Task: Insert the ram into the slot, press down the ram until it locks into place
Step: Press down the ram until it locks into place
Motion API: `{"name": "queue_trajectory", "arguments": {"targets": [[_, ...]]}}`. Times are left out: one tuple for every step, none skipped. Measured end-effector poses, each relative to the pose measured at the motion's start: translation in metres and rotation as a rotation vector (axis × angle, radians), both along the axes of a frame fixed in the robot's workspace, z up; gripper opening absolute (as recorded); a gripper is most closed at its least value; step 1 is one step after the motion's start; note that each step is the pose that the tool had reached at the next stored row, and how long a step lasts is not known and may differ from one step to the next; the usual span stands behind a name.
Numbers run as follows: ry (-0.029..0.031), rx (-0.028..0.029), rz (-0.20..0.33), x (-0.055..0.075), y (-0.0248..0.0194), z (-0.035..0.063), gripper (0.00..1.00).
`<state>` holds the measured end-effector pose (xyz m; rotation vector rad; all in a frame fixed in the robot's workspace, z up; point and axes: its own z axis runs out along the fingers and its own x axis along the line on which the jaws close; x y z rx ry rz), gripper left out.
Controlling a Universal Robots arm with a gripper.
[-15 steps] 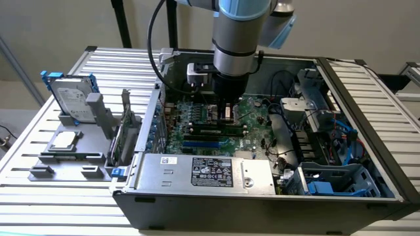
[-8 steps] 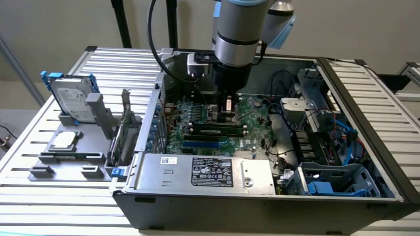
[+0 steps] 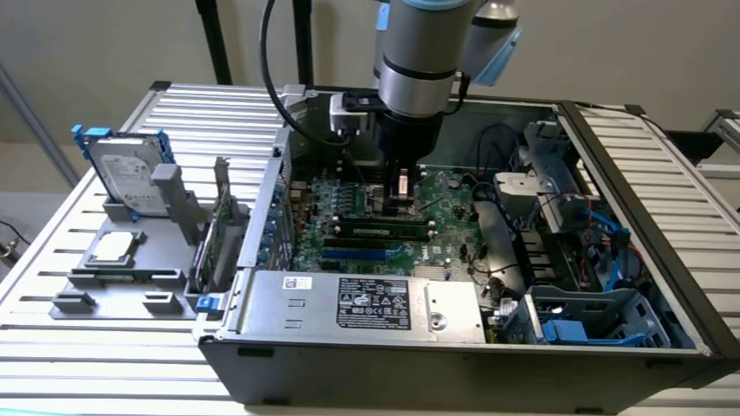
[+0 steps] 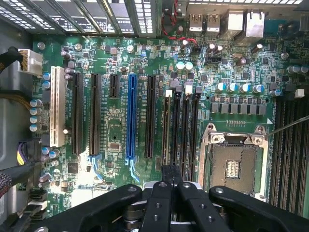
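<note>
The ram (image 3: 382,230) is a long green stick with dark chips, standing on edge in a black slot (image 3: 335,232) on the motherboard inside the open computer case. From the wrist it appears edge-on as a thin green line (image 4: 166,130) in the outermost of several parallel black slots, whose white end clip (image 4: 168,93) is visible. My gripper (image 3: 401,192) hangs over the board just behind the ram in the exterior view. Its two black fingers (image 4: 161,193) meet at the tips (image 4: 170,170), shut, over one end of that slot. Whether they touch the ram I cannot tell.
More black memory slots (image 4: 190,130) lie beside the ram. A blue slot (image 4: 130,118) and the square metal processor socket (image 4: 234,166) flank them. A power supply box (image 3: 347,299) fills the case front. A hard drive (image 3: 127,178) and an upright card (image 3: 220,221) stand outside on the exterior view's left.
</note>
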<state>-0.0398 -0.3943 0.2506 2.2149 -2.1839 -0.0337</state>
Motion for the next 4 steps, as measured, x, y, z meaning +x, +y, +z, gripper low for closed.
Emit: {"name": "queue_trajectory", "arguments": {"targets": [[0.0,0.0,0.0,0.0,0.0,0.0,0.1],[0.0,0.0001,0.0,0.0,0.0,0.0,0.1],[0.0,0.0,0.0,0.0,0.0,0.0,0.1],[0.0,0.0001,0.0,0.0,0.0,0.0,0.1]]}}
